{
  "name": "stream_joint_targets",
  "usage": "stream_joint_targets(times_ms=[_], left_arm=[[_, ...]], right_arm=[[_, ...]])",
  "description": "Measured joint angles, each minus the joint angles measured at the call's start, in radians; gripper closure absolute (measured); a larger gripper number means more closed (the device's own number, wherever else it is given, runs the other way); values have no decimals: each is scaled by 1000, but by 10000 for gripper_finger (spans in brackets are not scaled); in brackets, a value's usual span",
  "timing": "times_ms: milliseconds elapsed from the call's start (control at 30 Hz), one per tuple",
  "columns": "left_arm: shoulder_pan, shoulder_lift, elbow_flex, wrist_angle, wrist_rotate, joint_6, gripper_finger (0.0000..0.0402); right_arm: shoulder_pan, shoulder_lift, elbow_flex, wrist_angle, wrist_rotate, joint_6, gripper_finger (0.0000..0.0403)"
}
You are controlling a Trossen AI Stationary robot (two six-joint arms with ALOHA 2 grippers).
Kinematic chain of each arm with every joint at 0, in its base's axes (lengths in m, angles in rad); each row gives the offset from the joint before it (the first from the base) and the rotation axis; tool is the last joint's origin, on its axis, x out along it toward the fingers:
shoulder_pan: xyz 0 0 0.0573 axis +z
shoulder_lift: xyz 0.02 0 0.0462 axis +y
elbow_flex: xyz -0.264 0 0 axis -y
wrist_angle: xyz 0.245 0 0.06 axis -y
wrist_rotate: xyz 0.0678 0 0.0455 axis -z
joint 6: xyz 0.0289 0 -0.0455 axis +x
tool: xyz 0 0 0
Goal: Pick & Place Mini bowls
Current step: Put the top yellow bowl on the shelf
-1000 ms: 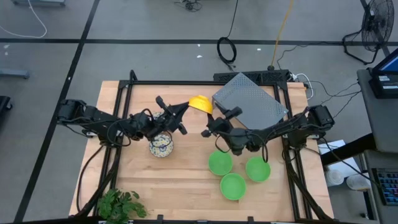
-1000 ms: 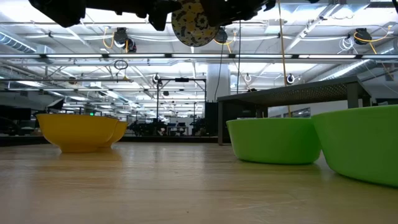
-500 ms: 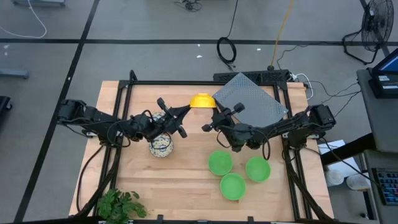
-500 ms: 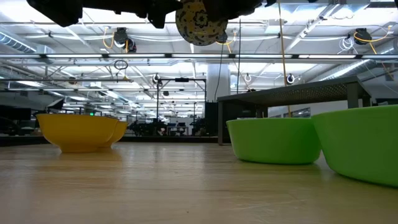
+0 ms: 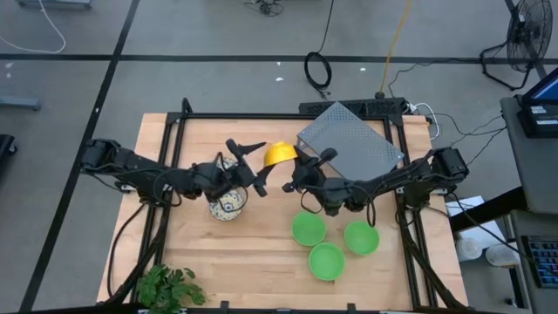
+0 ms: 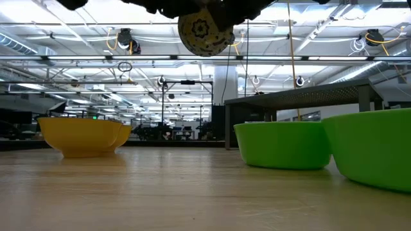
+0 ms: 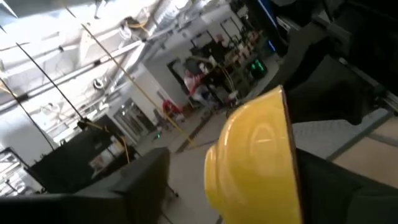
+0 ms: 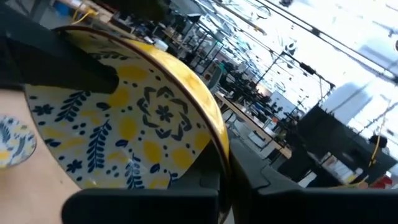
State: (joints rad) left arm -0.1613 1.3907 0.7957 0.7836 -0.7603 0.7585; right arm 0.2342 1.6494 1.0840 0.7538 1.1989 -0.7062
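A mini bowl [image 5: 279, 153], yellow outside and blue-and-yellow floral inside [image 6: 204, 32], hangs on edge high above the table's middle. My right gripper [image 5: 293, 172] is shut on it. My left gripper [image 5: 260, 166] is open, and its fingers stand on either side of the same bowl [image 7: 255, 155], toward the table's left. Another floral mini bowl [image 5: 227, 203] rests on its base on the table under the left arm. Three green mini bowls [image 5: 308, 228], [image 5: 361, 236], [image 5: 326, 261] rest on the table under the right arm. My right gripper pinches the raised bowl's rim [image 8: 219, 155], one finger against the floral inside and one against the yellow outside. The fingers come roughly level from the table's right. The bowl is lifted clear and stands on edge, its floral inside facing the table's near edge.
A grey perforated rack [image 5: 350, 146] lies at the back right of the table. A green plant [image 5: 170, 286] stands at the near left corner. A black frame [image 5: 288, 117] runs along the table's back and sides. Bare wood lies near the front, left of the green bowls.
My right gripper has shut on the raised bowl's rim. After that my left gripper has opened and let go of it. The bowl has stayed in the air between the two grippers and has turned slightly.
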Motion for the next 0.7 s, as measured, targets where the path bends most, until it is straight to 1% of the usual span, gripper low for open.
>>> stream_joint_targets(times_ms=[133, 267, 367, 433, 467, 500, 533, 567, 633, 667, 700], left_arm=[[-31, -2, 38, -60, -68, -4, 43], [-53, -4, 42, -86, -109, 37, 11], [-56, -4, 42, -95, -100, 51, 4], [-48, -4, 42, -95, -79, 43, 6], [-45, -4, 42, -95, -74, 43, 7], [-38, -4, 42, -96, -67, 41, 9], [-33, -4, 42, -96, -60, 37, 10], [-27, -4, 42, -98, -53, 31, 10], [-14, -3, 42, -98, -40, 17, 11], [-7, -3, 41, -99, -35, 14, 11], [1, -3, 41, -99, -33, 7, 11]], right_arm=[[-30, -45, -1, -4, -14, -84, 402], [-87, -150, 2, -40, -6, -139, 402], [-148, -248, 24, -183, -6, -101, 402], [-200, -305, 51, -347, -38, -14, 402], [-228, -329, 73, -448, -77, 60, 402], [-261, -351, 101, -572, -140, 148, 402], [-299, -369, 136, -710, -228, 254, 402], [-344, -378, 179, -843, -339, 372, 402], [-450, -373, 275, -1066, -602, 565, 402], [-501, -359, 320, -1155, -704, 622, 402], [-550, -338, 368, -1239, -772, 658, 402]])
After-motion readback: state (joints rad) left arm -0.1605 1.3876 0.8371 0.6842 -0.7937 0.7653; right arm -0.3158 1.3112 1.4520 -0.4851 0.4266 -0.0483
